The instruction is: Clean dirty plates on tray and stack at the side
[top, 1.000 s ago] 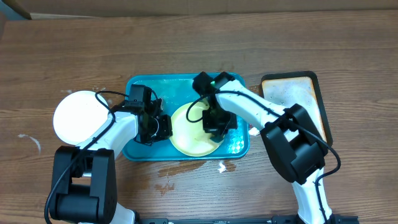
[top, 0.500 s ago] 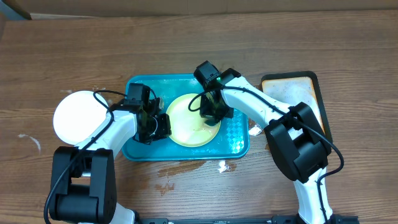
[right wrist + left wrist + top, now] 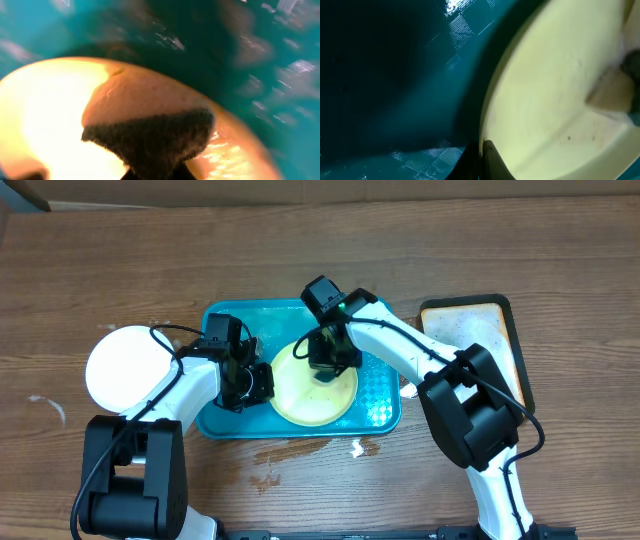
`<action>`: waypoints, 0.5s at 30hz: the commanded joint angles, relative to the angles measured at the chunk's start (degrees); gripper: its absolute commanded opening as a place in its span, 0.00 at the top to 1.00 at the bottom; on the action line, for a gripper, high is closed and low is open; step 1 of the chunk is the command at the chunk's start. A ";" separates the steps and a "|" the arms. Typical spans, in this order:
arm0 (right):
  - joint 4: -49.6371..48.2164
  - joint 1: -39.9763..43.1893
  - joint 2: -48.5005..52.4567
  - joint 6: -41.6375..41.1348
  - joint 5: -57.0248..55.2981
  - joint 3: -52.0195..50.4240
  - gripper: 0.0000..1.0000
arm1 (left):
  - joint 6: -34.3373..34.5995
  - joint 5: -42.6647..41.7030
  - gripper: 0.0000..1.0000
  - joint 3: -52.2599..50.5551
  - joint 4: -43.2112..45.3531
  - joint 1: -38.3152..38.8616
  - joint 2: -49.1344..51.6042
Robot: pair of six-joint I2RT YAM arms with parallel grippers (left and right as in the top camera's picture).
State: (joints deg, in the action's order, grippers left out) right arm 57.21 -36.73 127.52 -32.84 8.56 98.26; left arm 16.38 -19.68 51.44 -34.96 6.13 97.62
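Note:
A pale yellow-green plate (image 3: 315, 387) lies in the teal tray (image 3: 226, 317). My left gripper (image 3: 262, 382) is shut on the plate's left rim; in the left wrist view the plate (image 3: 550, 95) shows small dark specks and my fingers (image 3: 484, 159) pinch its edge. My right gripper (image 3: 328, 360) is shut on a sponge (image 3: 150, 127) with a dark scouring side and presses it on the plate's upper part (image 3: 45, 110). A white plate (image 3: 125, 366) lies on the table left of the tray. A third plate is not in view.
A smaller dark-rimmed beige tray (image 3: 470, 330) lies to the right of the teal tray. A small white scrap (image 3: 357, 447) lies on the wooden table in front of the tray.
My right gripper has moved the sponge from the plate's right side up and left across the plate. The plate has shifted slightly. My left gripper has kept its hold.

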 commanded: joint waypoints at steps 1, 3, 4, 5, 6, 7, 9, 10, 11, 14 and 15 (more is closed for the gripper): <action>3.74 1.55 0.26 4.79 -4.87 5.60 0.96 | -1.11 2.71 0.96 0.96 -0.20 0.28 0.50; 7.32 2.27 -0.72 5.86 -6.25 8.61 0.96 | -1.36 3.04 0.96 1.20 0.39 0.28 0.50; 8.15 2.51 -1.14 6.23 -6.43 9.44 0.96 | -1.36 3.67 0.96 1.20 0.74 0.28 0.50; 9.18 2.86 -1.79 6.62 -6.43 10.49 0.96 | -1.36 4.02 0.96 1.20 1.38 0.28 0.50; 9.79 3.15 -2.29 6.99 -6.40 11.23 0.96 | -1.44 4.02 0.96 1.18 2.03 0.28 0.52; 10.40 3.43 -2.95 7.26 -6.38 11.91 0.96 | -1.64 3.98 0.96 1.18 2.62 0.28 0.52; 11.28 3.89 -4.24 7.23 -6.40 12.96 0.96 | -2.25 4.00 0.96 1.18 3.61 0.28 0.52; 11.50 4.09 -5.01 7.26 -6.40 13.33 0.96 | -2.25 4.04 0.96 1.18 4.13 0.28 0.52; 11.56 4.28 -5.64 7.52 -6.38 13.60 0.96 | -2.21 3.98 0.96 1.18 4.63 0.28 0.52; 12.35 4.85 -7.85 7.85 -6.60 14.71 0.96 | -2.23 3.39 0.96 1.18 6.36 0.28 0.52; 12.87 5.09 -8.52 7.85 -6.67 15.15 0.96 | -2.23 3.30 0.96 1.18 6.67 0.28 0.52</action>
State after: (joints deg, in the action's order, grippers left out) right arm 69.56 -32.10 124.07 -26.06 2.70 110.67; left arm 15.46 -16.69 51.79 -29.08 6.28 97.65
